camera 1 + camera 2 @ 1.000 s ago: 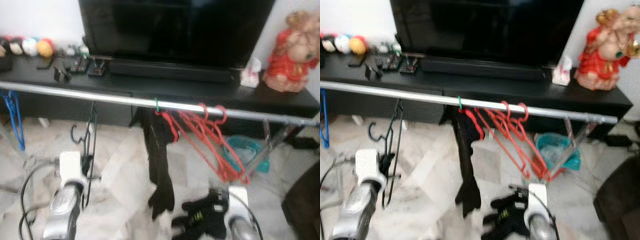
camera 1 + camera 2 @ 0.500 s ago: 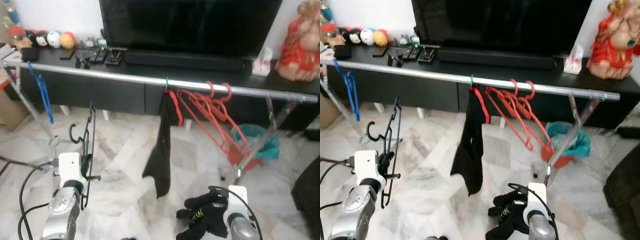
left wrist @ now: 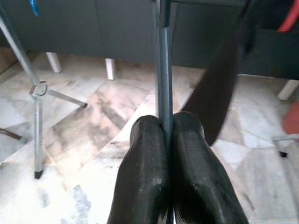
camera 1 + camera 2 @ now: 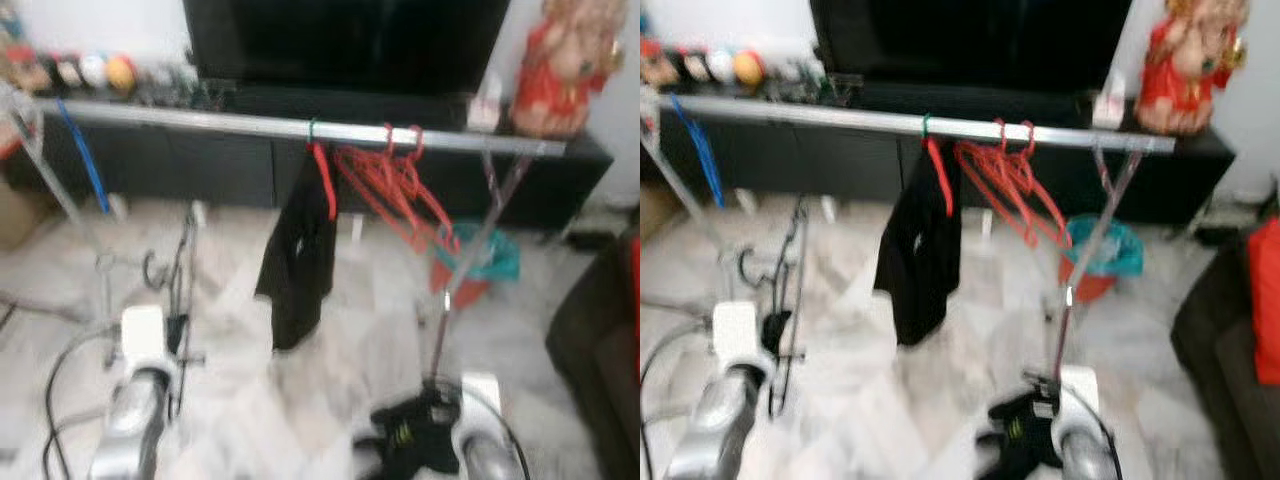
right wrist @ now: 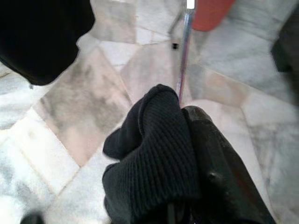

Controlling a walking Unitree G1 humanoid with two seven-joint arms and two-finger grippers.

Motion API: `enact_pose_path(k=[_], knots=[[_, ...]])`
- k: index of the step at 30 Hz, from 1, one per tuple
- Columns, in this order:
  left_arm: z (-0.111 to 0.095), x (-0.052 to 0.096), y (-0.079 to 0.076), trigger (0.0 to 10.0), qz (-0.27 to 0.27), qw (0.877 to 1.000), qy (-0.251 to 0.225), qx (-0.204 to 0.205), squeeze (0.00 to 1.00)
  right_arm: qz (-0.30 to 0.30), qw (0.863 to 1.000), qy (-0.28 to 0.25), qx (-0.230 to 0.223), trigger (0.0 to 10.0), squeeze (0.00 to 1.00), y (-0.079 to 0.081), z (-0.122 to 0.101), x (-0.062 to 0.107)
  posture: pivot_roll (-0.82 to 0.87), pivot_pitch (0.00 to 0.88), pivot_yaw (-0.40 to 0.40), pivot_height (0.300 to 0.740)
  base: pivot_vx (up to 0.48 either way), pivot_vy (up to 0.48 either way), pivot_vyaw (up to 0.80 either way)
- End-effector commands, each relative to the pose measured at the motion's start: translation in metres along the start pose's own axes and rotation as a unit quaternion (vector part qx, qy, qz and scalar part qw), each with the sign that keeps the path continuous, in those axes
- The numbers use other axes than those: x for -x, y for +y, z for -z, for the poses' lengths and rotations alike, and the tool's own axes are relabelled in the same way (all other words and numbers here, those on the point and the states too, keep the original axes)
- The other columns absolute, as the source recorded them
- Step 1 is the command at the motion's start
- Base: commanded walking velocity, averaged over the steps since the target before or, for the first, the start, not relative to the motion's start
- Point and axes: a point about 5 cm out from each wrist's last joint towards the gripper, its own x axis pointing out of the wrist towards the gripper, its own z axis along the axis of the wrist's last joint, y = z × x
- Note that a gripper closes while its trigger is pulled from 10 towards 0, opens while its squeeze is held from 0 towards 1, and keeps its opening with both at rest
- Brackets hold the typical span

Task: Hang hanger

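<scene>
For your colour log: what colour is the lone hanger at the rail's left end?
Blue hanger; clearest in left eye view.

Both forearms are silver-grey metal cylinders, each topped behind its end effector by a white, rounded rectangular wrist block; thin black cables loop out beside the left forearm and arc over the right one. Left end effector [image 3: 167, 140]: two long, matte black fingers [image 3: 142, 182] with rounded, bulbous tips and a faintly textured surface. Right end effector [image 5: 184, 116]: one smooth black finger [image 5: 219, 172] can be made out, with a small round dimple or screw on its side.
</scene>
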Motion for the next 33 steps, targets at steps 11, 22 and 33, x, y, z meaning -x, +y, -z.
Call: enact_pose_path(k=[11,22,33], knots=[[0.0004,0.0029,0.0064,10.0,-0.01,1.0,0.001,-0.007,0.0,0.002,1.0,-0.015,-0.002,10.0,0.0,0.0003,-0.0067,-0.0018,0.05,0.0,-0.059,0.74,-0.324,0.0,0.0],[0.0014,0.0027,0.0057,10.0,-0.012,1.0,0.005,-0.002,0.0,0.003,1.0,-0.016,-0.003,10.0,0.0,0.0003,-0.0071,-0.0018,0.05,0.0,-0.059,0.74,-0.099,0.0,0.0],[0.002,0.0021,0.0067,10.0,-0.015,1.0,0.009,0.005,0.0,0.004,1.0,-0.02,-0.005,10.0,0.0,0.0006,-0.0078,-0.0018,0.05,0.0,-0.058,0.74,0.0,0.206,0.0]])
